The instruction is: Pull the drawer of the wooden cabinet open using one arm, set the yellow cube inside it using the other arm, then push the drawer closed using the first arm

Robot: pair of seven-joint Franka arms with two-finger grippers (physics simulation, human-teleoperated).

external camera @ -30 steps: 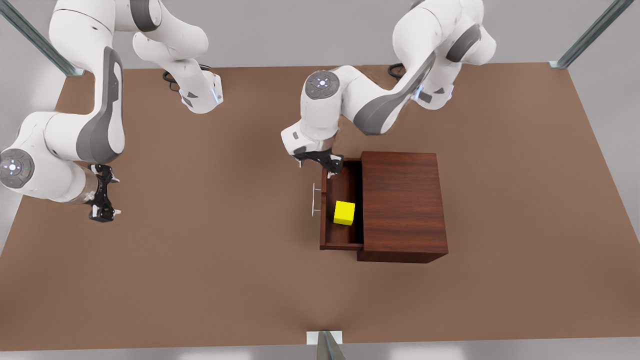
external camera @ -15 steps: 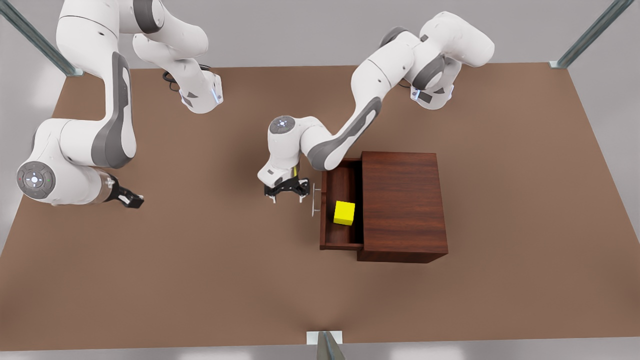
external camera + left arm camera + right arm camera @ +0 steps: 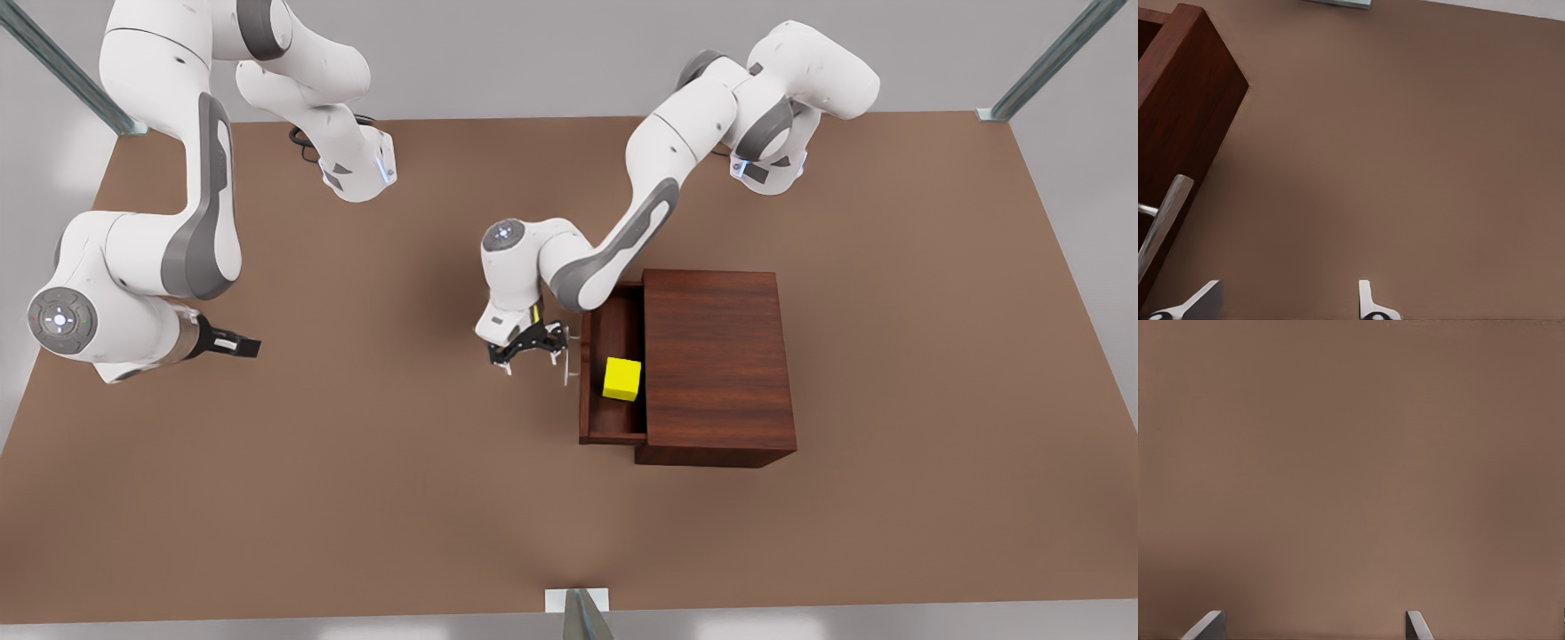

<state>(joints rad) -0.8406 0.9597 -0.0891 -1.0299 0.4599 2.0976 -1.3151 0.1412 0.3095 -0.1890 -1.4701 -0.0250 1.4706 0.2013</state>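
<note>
The yellow cube (image 3: 621,379) sits inside the drawer (image 3: 610,427), which sticks part way out of the wooden cabinet (image 3: 717,364) toward the front view's left. The drawer's thin silver handle (image 3: 570,361) faces that way too. The left gripper (image 3: 532,348) is right beside the handle, its fingers (image 3: 1368,303) spread apart and holding nothing. The right gripper (image 3: 233,343) waits well apart over the brown table (image 3: 373,498), open and empty too.
</note>
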